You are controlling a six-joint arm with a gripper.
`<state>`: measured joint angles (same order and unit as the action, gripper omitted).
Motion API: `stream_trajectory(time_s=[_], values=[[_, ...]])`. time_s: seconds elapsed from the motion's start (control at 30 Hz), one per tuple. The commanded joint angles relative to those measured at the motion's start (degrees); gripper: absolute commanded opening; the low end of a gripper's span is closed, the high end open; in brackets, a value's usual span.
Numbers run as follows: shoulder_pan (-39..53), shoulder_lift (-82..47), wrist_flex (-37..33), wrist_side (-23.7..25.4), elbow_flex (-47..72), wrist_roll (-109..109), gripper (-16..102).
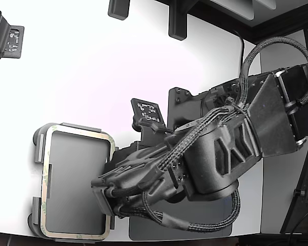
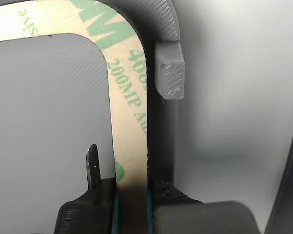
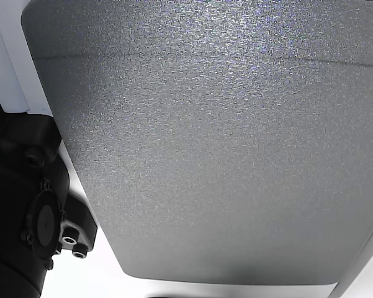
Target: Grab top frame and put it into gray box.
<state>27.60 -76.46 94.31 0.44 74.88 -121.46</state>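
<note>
Top frame [image 2: 129,112], thin beige paper-backed outline, lies in the ribbed gray box [image 2: 166,29], pinched by the gripper [image 2: 131,204].

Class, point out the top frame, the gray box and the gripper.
top frame [image 2: 129,97]: wrist view, its printed side strip.
gray box [image 2: 170,73]: wrist view, its raised edge tab.
gripper [image 2: 131,204]: wrist view, between the fingertips.

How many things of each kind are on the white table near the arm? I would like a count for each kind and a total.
Thin beige rectangular frame with green print: 1
Light gray shallow tray under the frame: 1
Dark gray flat mat, partly hidden by the arm: 1
Black marker plates with white patterns: 2
Total: 5

The gripper is closed on the frame's side strip.
</note>
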Motion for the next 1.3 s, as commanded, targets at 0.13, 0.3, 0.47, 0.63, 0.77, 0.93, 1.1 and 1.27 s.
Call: stream_trajectory(time_s=[0.13, 0.3, 0.47, 0.63, 0.77, 0.93, 1.1, 1.27], values=[[-0.79, -0.88, 0.70, 0.09, -1.41, -0.09, -13], [-0.88, -0.79, 0.70, 0.26, -1.32, 0.09, -13], [-0.97, -0.79, 0.70, 0.44, -0.88, 0.44, -13], [-1.05, -0.44, 0.62, 0.09, -0.97, 0.26, -13], [-1.05, 0.00, 0.62, 0.00, -1.23, 0.26, -13], [-1.05, 0.18, 0.62, -0.44, -1.23, 0.26, -13], [-0.97, 0.26, 0.62, -0.53, -1.23, 0.35, -13], [-0.97, 0.44, 0.62, -0.62, -1.14, 0.26, -13]])
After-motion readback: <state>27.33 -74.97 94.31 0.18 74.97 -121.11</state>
